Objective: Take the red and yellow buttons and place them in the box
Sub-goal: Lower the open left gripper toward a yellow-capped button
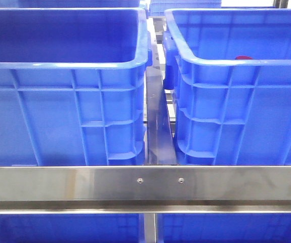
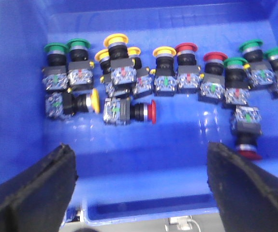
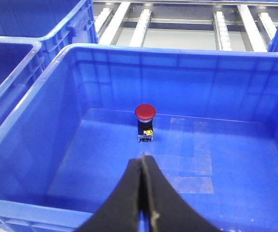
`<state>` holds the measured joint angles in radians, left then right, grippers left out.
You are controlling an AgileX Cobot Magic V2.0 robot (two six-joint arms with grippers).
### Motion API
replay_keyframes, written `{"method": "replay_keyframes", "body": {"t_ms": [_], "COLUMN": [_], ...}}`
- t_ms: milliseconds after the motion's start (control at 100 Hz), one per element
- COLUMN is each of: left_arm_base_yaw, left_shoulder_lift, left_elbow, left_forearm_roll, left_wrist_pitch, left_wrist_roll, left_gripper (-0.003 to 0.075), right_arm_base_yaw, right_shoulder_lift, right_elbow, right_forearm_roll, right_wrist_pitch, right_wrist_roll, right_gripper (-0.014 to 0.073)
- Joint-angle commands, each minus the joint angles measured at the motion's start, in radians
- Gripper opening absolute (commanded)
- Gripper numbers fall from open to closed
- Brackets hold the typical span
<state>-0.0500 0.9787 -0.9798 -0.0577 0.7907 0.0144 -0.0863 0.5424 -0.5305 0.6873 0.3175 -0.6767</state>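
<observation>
- Red-capped and upright, one button [image 3: 145, 121] stood alone on the floor of the box [image 3: 42, 82], toward its far wall, in the right wrist view; its cap [image 1: 244, 57] just peeped over that crate's rim in the front view.
- Many more buttons lay in another blue crate [image 2: 13, 121] under the left wrist camera: a row of green, yellow and red caps lying on their sides toward the far wall, with a yellow button [image 2: 76, 102] and a red button [image 2: 129, 111] also tipped on their sides in front of the row, and a second red one [image 2: 247, 130] lying off to one side.
- Left gripper [image 2: 141, 181] hung above that crate with its black pads wide apart, holding nothing.
- Right gripper [image 3: 142, 166] hovered over the box with its fingers pressed together, empty.
- Steel rails [image 1: 145, 190] ran across in front of the two crates.
</observation>
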Motion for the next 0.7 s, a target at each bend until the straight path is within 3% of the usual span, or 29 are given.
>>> {"method": "replay_keyframes", "body": {"t_ms": [0, 340, 690], "left_arm_base_yaw": [0.002, 0.002, 0.013], "left_shoulder_lift": [0.102, 0.444, 0.605], "left_elbow": [-0.093, -0.282, -0.336], "left_forearm_roll": [-0.022, -0.037, -0.006], "left_wrist_pitch": [-0.069, -0.065, -0.165], "left_wrist_roll": [-0.001, -0.001, -0.001], "left_gripper": [0.0537, 0.0536, 0.0536], "right_arm_base_yaw": [-0.004, -0.004, -0.004], "right_shoulder_lift": [-0.001, -0.001, -0.001], "right_elbow": [-0.027, -0.027, -0.027], "right_forearm_roll": [0.018, 0.018, 0.018], "right_wrist_pitch": [-0.052, -0.043, -0.041], "right_wrist_roll": [-0.002, -0.002, -0.002], "right_gripper": [-0.0067, -0.0067, -0.0067]}}
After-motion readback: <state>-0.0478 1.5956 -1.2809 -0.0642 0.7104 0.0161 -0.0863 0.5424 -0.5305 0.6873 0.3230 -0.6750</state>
